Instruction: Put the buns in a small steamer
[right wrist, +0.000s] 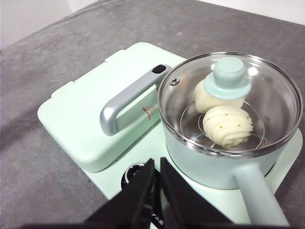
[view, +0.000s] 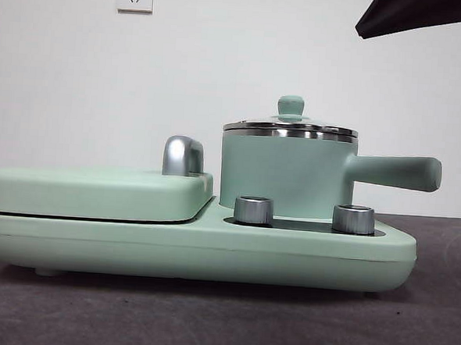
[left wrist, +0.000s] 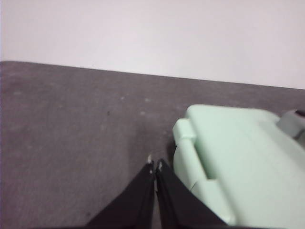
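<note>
The right gripper (right wrist: 156,164) hangs above the near edge of the cooker, its two black jaws pressed together with only a thin slit between them and nothing held. Just beyond its tips sits one of the cooker's round knobs (right wrist: 135,171), and right past that stands the small steamer (right wrist: 224,164), a mint-green pot with a steel rim. Its long straight handle (right wrist: 257,195) runs out beside the gripper. The glass lid (right wrist: 276,102) is on the pot, with its green knob (right wrist: 230,78) in the middle.

Both buns show through the glass, resting on a wire rack inside the pot. The ribbed bun (right wrist: 227,125) with green specks lies on the side nearer the gripper; the smooth bun (right wrist: 206,99) lies just behind it, partly hidden under the lid knob, and the two look to be touching.

Beside the pot, the flat green griddle cover (right wrist: 81,119) is down, with a silver bar handle (right wrist: 126,98) along the edge that faces the pot.

The left gripper (left wrist: 155,167) is well above the grey table (left wrist: 71,133), jaws shut and empty, just beside a corner of the griddle cover and well apart from the pot.

In the front view the pot stands on the right half of the cooker base (view: 194,252), behind two silver knobs, and a dark arm tip (view: 412,13) shows at the top right corner.
</note>
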Robot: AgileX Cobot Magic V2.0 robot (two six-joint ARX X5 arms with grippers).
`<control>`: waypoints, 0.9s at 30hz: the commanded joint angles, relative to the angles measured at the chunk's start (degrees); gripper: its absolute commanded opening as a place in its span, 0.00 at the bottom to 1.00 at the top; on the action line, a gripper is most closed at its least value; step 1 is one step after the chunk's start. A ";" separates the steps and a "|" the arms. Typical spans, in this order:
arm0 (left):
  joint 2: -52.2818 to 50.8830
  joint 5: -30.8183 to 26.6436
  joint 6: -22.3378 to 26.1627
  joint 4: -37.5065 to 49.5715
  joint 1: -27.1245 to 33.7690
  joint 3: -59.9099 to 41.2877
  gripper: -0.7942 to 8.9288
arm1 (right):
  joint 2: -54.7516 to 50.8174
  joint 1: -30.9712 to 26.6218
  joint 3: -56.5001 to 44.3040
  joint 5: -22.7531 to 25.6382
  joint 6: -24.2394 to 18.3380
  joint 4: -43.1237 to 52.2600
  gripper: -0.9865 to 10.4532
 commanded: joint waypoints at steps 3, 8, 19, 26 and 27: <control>-3.82 -0.13 0.44 2.91 0.96 -4.37 0.09 | 0.31 0.35 1.03 -0.15 0.55 0.52 0.10; -3.80 -0.09 0.33 6.29 1.03 -6.45 0.09 | 0.33 0.33 1.03 -0.13 0.55 0.66 0.10; -3.80 -0.11 0.35 6.23 0.92 -6.40 0.09 | 0.31 0.31 1.03 -0.13 0.55 1.07 0.10; -3.80 -0.11 0.35 6.27 0.92 -6.40 0.09 | -1.81 -0.52 0.55 2.86 -5.42 1.03 0.10; -3.80 -0.13 0.35 6.25 0.92 -6.40 0.09 | -2.80 -1.03 0.09 4.17 -6.08 1.01 0.10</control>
